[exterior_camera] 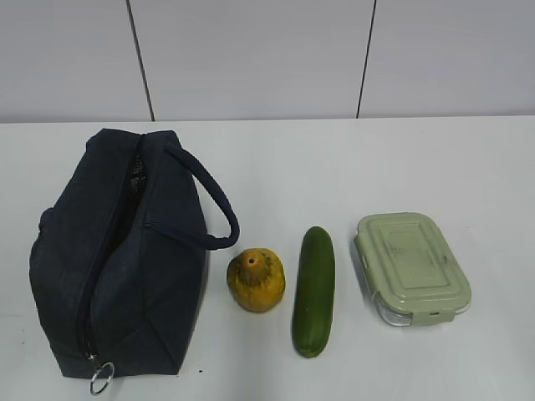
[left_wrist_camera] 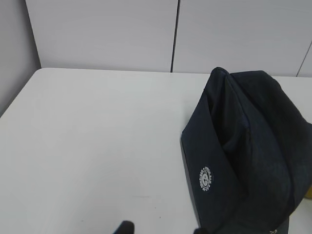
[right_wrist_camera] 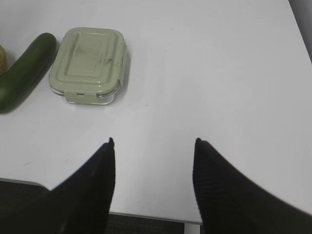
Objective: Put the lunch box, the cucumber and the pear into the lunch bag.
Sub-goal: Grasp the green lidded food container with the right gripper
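The dark navy lunch bag [exterior_camera: 117,259] lies at the left of the white table, its handle [exterior_camera: 209,200] arching to the right and its ring pull [exterior_camera: 102,380] at the near end. Its top seam gapes at the far end. The yellow-orange pear [exterior_camera: 256,280], the dark green cucumber [exterior_camera: 314,291] and the sage-lidded lunch box [exterior_camera: 411,266] lie in a row to its right. Neither gripper shows in the exterior view. My left gripper [left_wrist_camera: 163,229] is open and empty, with the bag [left_wrist_camera: 243,151] to its right. My right gripper [right_wrist_camera: 153,144] is open and empty over the near table edge, short of the lunch box [right_wrist_camera: 88,63] and cucumber [right_wrist_camera: 24,70].
The table's front edge [right_wrist_camera: 146,214] runs under my right gripper. A grey panelled wall [exterior_camera: 251,58] stands behind the table. Bare white tabletop [left_wrist_camera: 97,146] lies left of the bag and right of the lunch box [right_wrist_camera: 219,73].
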`<state>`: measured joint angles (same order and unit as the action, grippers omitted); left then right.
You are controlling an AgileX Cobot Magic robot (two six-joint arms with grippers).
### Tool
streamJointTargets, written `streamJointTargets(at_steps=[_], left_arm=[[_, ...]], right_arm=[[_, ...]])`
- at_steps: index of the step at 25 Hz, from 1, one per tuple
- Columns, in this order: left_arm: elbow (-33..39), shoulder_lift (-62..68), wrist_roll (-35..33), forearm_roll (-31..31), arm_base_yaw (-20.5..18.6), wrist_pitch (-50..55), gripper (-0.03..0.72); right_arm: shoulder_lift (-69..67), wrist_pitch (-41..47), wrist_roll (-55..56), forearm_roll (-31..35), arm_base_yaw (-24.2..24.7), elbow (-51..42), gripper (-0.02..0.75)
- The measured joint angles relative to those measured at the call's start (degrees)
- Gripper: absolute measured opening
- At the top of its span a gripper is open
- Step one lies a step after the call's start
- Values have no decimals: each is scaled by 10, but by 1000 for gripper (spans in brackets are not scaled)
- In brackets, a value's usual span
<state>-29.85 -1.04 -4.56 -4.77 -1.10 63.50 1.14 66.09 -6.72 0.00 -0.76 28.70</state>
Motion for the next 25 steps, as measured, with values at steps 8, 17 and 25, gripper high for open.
streamJointTargets(at_steps=[8,17,25], left_arm=[[0,0,0,0,0,0,238],[0,0,0,0,0,0,238],[0,0,0,0,0,0,238]], right_arm=[[0,0,0,0,0,0,407],[0,0,0,0,0,0,412],[-79,-10,95,0,0,26,522]])
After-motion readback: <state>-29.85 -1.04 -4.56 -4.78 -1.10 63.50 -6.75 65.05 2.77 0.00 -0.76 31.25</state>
